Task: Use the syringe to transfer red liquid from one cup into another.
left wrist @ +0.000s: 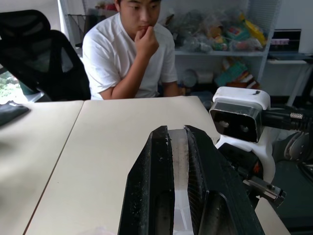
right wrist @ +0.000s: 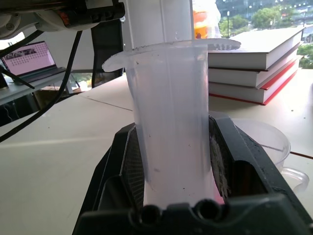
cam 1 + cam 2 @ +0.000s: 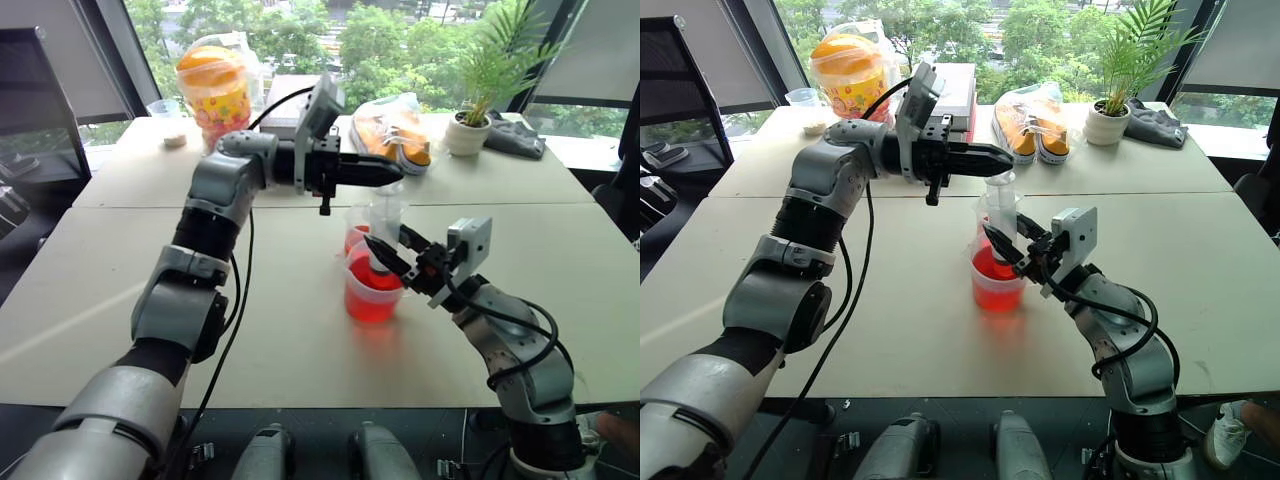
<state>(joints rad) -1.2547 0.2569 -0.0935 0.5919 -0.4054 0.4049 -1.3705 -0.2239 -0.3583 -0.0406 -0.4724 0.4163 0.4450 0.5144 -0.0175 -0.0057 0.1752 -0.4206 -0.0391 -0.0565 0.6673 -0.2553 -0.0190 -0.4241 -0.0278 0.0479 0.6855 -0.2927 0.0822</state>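
The clear syringe point(image 3: 386, 222) stands upright over the front clear cup point(image 3: 372, 297), which holds red liquid point(image 3: 371, 302). My right gripper point(image 3: 380, 256) is shut on the syringe barrel point(image 2: 171, 122) from the right, just above this cup's rim. My left gripper point(image 3: 392, 175) reaches in level from the left and is shut just above the white plunger point(image 1: 180, 156) at the syringe's top. A second clear cup point(image 3: 353, 232) with some red liquid stands right behind the first. In the right wrist view it shows a side handle point(image 2: 293, 176). The syringe tip is hidden.
A person point(image 1: 129, 54) sits at the side of the table that shows in the left wrist view. At the table's back stand a snack jar point(image 3: 213, 90), a bag of orange items point(image 3: 392, 128), a potted plant point(image 3: 468, 130), stacked books point(image 2: 254, 73) and a small cup point(image 3: 165, 110).
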